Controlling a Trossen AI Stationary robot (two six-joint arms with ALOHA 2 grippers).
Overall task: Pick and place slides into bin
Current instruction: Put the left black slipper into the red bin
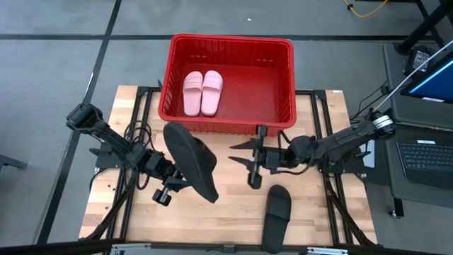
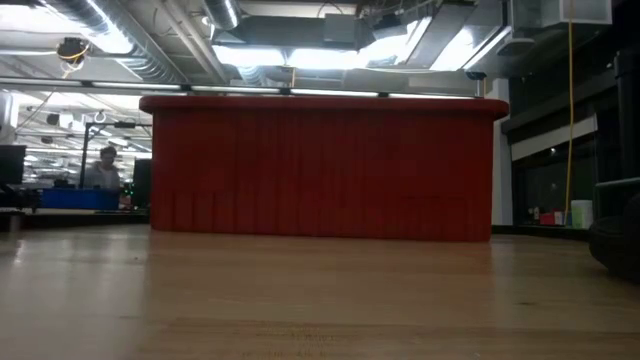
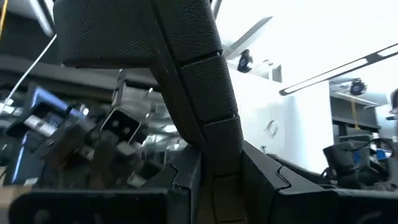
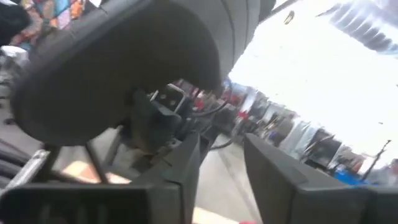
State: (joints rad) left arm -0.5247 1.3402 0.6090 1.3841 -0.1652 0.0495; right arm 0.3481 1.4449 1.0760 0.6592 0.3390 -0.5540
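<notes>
The red bin [image 1: 228, 83] stands at the table's far edge, and two pale pink slides [image 1: 203, 92] lie side by side on its floor. My left gripper [image 1: 170, 174] is shut on a black slide [image 1: 192, 161], which it holds up over the table's middle, just on the near side of the bin. My right gripper [image 1: 239, 154] stands open to the right of that slide, its fingers pointing at it; in the right wrist view the slide [image 4: 118, 68] lies beyond the fingertips. A second black slide [image 1: 277, 216] lies flat near the table's near edge. My left gripper pinches the black slide's sole between its two fingers at one long edge [image 3: 214, 158]. The fingers come slanting upward from the table's left. The slide is lifted clear of the table and stands tilted above the fingers.
The bin's near wall [image 2: 320, 165] rises high just beyond both grippers. A laptop [image 1: 428, 152] and a stand sit beyond the table's right edge. Bare wood [image 1: 120, 212] lies at the table's near left.
</notes>
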